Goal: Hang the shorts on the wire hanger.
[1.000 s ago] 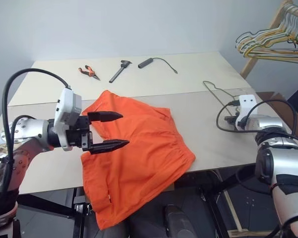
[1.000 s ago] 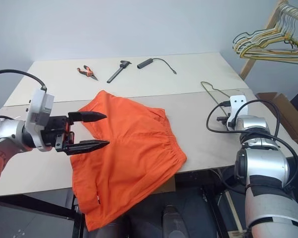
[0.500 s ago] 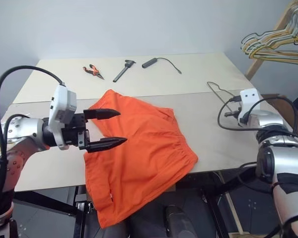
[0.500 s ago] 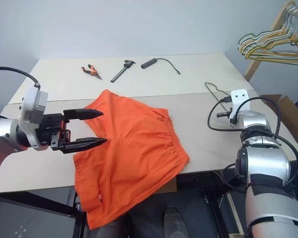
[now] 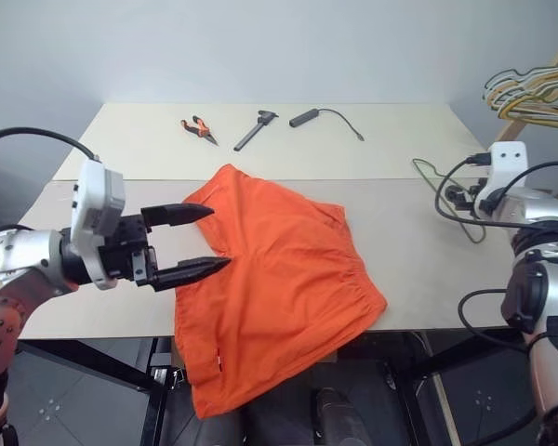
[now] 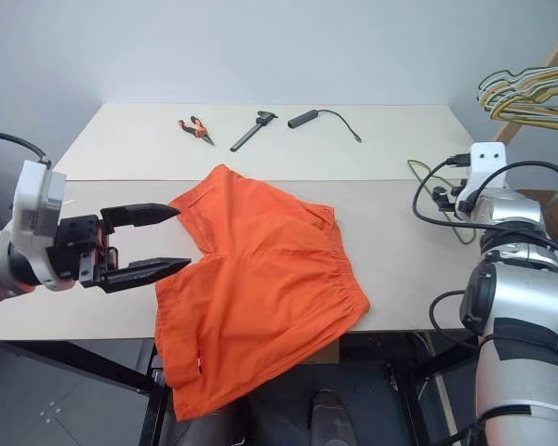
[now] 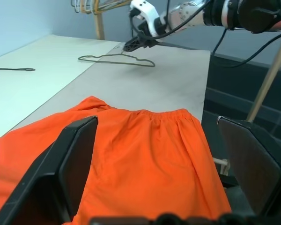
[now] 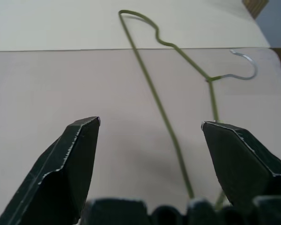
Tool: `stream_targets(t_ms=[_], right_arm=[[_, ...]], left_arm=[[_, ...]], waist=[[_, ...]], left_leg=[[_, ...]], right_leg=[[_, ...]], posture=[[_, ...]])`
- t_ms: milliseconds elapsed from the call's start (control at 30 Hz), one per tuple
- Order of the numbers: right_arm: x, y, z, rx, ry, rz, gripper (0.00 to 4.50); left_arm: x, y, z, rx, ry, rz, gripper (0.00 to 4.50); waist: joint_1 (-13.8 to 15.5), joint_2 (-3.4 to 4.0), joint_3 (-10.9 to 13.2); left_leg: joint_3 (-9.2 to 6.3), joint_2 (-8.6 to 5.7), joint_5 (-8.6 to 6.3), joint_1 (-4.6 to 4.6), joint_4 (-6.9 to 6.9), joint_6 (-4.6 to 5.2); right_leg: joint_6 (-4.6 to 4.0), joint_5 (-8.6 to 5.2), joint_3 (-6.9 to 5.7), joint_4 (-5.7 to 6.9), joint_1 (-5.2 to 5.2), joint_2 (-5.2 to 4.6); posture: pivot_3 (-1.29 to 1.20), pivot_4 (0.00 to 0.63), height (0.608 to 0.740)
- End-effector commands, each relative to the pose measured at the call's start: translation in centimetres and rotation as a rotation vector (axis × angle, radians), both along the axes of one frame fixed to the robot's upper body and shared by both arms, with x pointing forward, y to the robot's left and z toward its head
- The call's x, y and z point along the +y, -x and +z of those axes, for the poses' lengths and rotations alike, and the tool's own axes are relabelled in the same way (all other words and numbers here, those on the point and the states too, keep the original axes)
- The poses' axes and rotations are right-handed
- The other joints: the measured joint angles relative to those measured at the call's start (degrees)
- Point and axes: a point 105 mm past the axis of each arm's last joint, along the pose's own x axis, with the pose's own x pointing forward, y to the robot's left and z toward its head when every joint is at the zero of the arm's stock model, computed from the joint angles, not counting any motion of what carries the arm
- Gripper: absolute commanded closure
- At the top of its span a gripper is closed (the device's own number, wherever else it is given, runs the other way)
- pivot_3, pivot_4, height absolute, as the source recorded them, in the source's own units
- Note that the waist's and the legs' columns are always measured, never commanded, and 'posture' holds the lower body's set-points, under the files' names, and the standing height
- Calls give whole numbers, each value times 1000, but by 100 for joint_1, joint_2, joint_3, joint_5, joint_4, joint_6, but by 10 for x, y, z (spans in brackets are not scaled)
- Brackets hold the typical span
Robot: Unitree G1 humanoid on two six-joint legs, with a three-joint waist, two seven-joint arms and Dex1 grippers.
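The right gripper (image 8: 147, 129) hangs wide apart and empty just above the wire hanger (image 8: 171, 75), which lies flat at the table's (image 5: 391, 139) right edge, apparently set for a pickup. The left gripper (image 5: 200, 242), also spread wide, hovers at the left edge of the shorts (image 5: 279, 279), which drape over the near edge.

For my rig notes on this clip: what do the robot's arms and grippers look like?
Both arms are silver-grey metal with dark joint bands and loose black cables. The left gripper has two tapered, pointed black fingers behind a white boxy wrist module. The right gripper has the same black wedge fingers, with a white wrist bracket.
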Motion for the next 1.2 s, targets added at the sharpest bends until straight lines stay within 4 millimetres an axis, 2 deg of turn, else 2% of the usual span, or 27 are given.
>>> stream_targets(t_ms=[33,67,400,633,800,1067,1200], right_arm=[[-14,3,20,-19,69,-87,768],[-16,3,18,-9,97,-107,956],[-13,2,3,23,133,-159,4363],[-12,3,5,-44,-65,-154,4438],[-18,12,0,60,-19,-94,4438],[-3,12,-7,189,46,50,4438],[-9,18,-12,234,82,58,4438]], left_arm=[[3,-1,9,-24,-7,5,61],[2,-1,7,-15,-11,-4,61],[-1,8,4,2,-33,-32,61],[1,19,1,19,-47,-2,61],[1,25,-1,17,-44,18,61],[-4,23,-8,20,-43,12,61],[-7,23,-11,20,-45,4,61]], waist=[[-21,0,0],[-36,0,0],[-147,0,16],[-107,-9,66],[4,-5,80],[16,-5,80],[12,-5,80]], left_leg=[[1,0,0,0,0,0],[1,0,0,0,0,0],[-2,0,0,-2,0,0],[-4,1,0,-4,0,1],[-3,0,0,-3,0,1],[-3,0,0,-4,0,0],[-2,0,-1,-7,0,0]], right_leg=[[0,0,0,0,0,0],[-1,0,1,0,0,0],[-3,-1,2,2,-2,0],[-3,-2,1,-1,-2,0],[-3,-2,1,-3,-3,0],[-4,-2,0,-3,-4,0],[-4,-2,-1,-4,-5,0]], posture=[[-6,126,740],[-6,126,740],[37,142,740],[89,146,740],[85,141,740],[55,128,740],[44,126,740]])
